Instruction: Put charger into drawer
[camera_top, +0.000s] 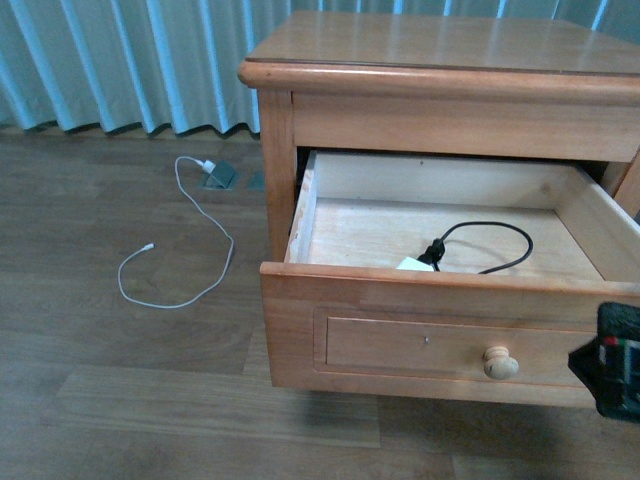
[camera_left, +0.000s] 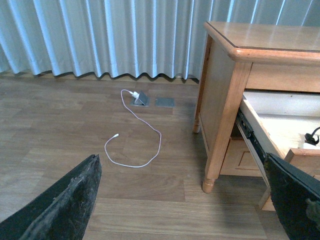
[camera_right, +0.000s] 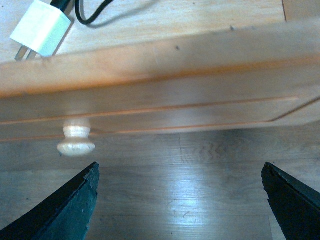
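The drawer (camera_top: 330, 300) of the wooden nightstand stands pulled out, its round knob (camera_top: 501, 362) on the front panel. Inside lies the charger (camera_top: 414, 264), a small white plug block, with its black cable (camera_top: 500, 245) looped on the pale wood floor. The right wrist view shows the charger (camera_right: 39, 28) just behind the drawer front (camera_right: 165, 85) and the knob (camera_right: 75, 141). My right gripper (camera_right: 180, 200) is open in front of the drawer, below the knob, holding nothing; it shows at the front view's right edge (camera_top: 612, 362). My left gripper (camera_left: 182, 200) is open over the floor beside the nightstand.
A long thin white cable (camera_top: 180, 262) lies on the wooden floor to the left, plugged into a floor socket (camera_top: 219, 175). Pale curtains (camera_top: 130, 60) hang behind. The nightstand top (camera_top: 440, 45) overhangs the drawer. A nightstand leg (camera_left: 215, 165) stands near my left gripper.
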